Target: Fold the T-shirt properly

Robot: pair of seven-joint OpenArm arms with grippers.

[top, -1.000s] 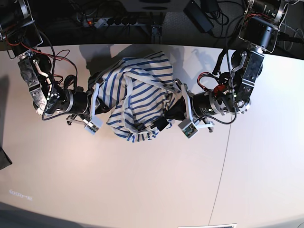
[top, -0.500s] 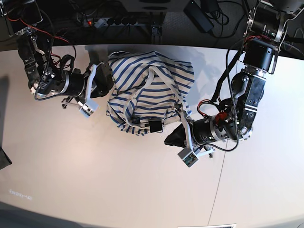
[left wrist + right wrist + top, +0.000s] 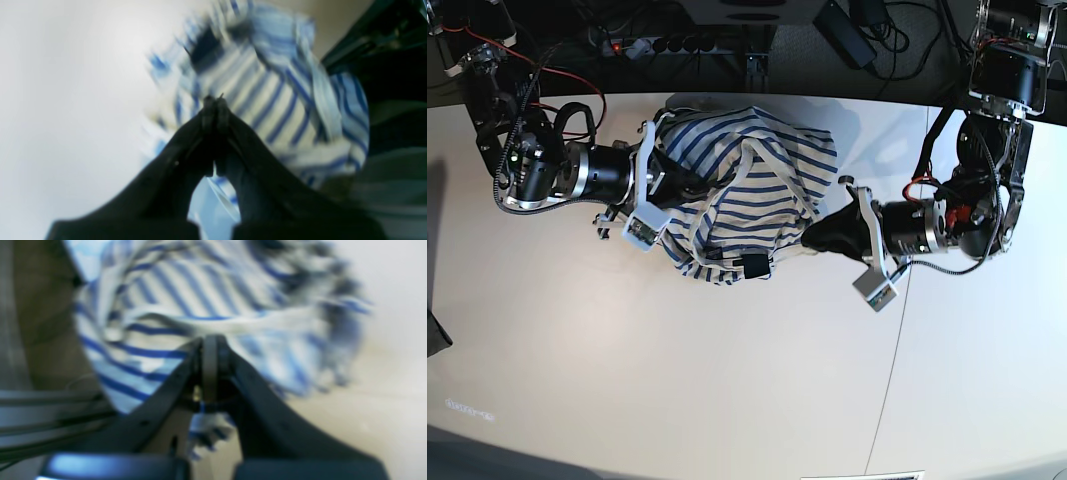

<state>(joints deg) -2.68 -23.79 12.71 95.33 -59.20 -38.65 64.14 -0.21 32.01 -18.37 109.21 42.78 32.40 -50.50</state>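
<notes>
Pale matte table (image 3: pixel 677 380) fills most of the base view, with a thin seam line running down its right part. Beyond the far edge, top of frame: dark floor, a power strip (image 3: pixel 662 45) w/ a lit red switch, black cables and a black box or two.

The T-shirt (image 3: pixel 742 205) sits bunched in a crumpled heap, upper centre of the base view, near the table's far edge. Blue stripes run every which way, cream bands loop across the top, and a small dark label (image 3: pixel 753 266) shows at the lower edge of the heap.

Right gripper (image 3: pixel 672 180) comes in from frame left, its tip at the heap's left side. In the right wrist view the jaws are pressed fully together (no gap between the tips), striped cloth right behind them and a scrap below. Whether any fabric is pinched I can't tell, too blurred.

Left gripper (image 3: pixel 812 237) comes in from frame right, its dark tip at the heap's lower right edge. Left wrist view: jaws closed tight tip to tip, shirt (image 3: pixel 273 100) just beyond. Cloth caught or only touched? Can't tell.

Hard to read: both wrist views are heavily smeared, stripes soft. Sleeves, neck opening and hems can't be sorted out in the bundle. Upper arm links are cut off by the top corners of the frame.
</notes>
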